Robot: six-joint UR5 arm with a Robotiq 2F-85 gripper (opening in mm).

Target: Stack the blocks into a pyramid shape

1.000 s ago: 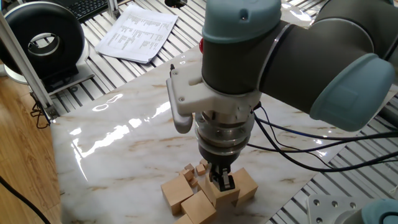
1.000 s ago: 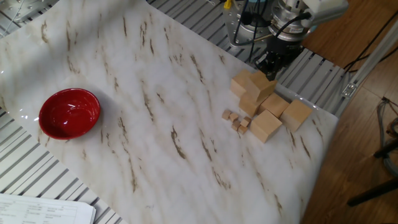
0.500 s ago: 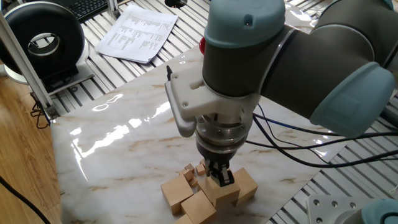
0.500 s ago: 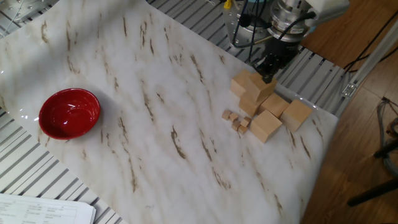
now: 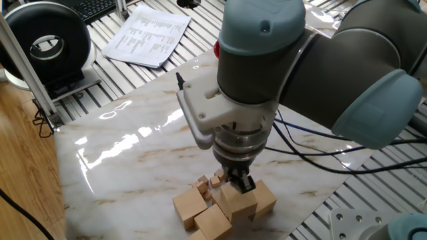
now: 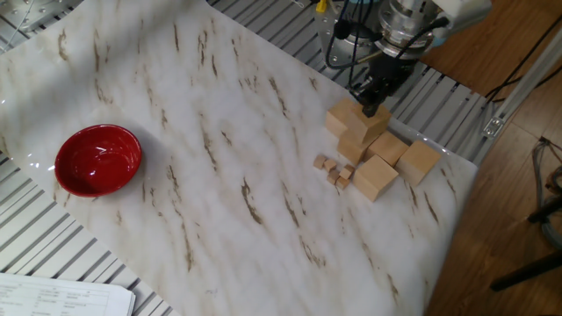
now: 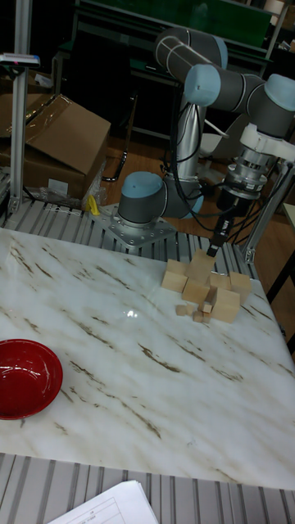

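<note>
The marble worktop (image 6: 219, 175) carries a red bowl (image 6: 97, 159) near one long edge and, well apart by the opposite corner, the blocks (image 6: 373, 149), huddled with one cube (image 6: 368, 124) raised on the others as the start of the pyramid shape. The gripper (image 6: 373, 98) hangs just over that raised cube, and its jaws are parted, though whether they are touching the wood I cannot tell. The cubes look stiff, light and smooth, best pinched on two opposite flat faces near mid-height; tiny cubes (image 6: 335, 169) lie beside them.
</note>
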